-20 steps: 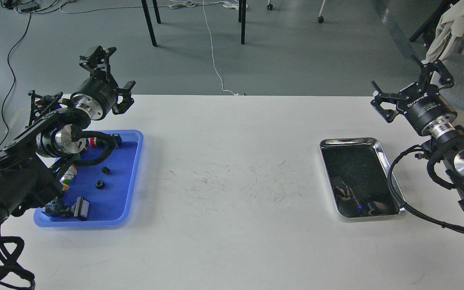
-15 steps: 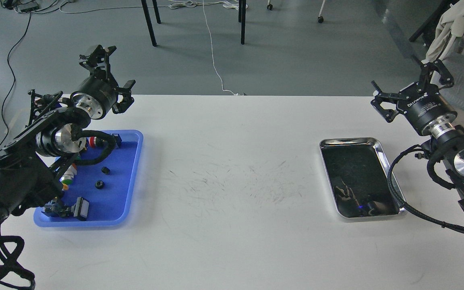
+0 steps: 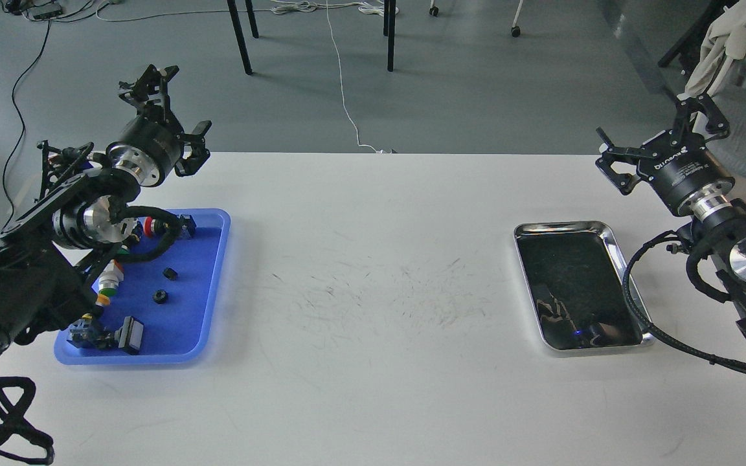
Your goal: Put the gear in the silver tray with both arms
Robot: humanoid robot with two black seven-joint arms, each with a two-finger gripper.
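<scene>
Two small black gears (image 3: 169,274) (image 3: 160,296) lie in the blue plastic tray (image 3: 182,317) at the table's left. The silver tray (image 3: 564,226) sits at the right, with nothing in it but reflections. My left gripper (image 3: 175,110) is open and empty, raised above the far end of the blue tray and pointing away from me. My right gripper (image 3: 658,141) is open and empty, raised above the table's far right, beyond the silver tray and apart from it.
The blue tray also holds coloured push buttons (image 3: 109,281) and a black-and-white switch part (image 3: 128,334), partly hidden by my left arm. A black cable (image 3: 645,323) from my right arm hangs past the silver tray's right rim. Chair legs stand on the floor beyond the table.
</scene>
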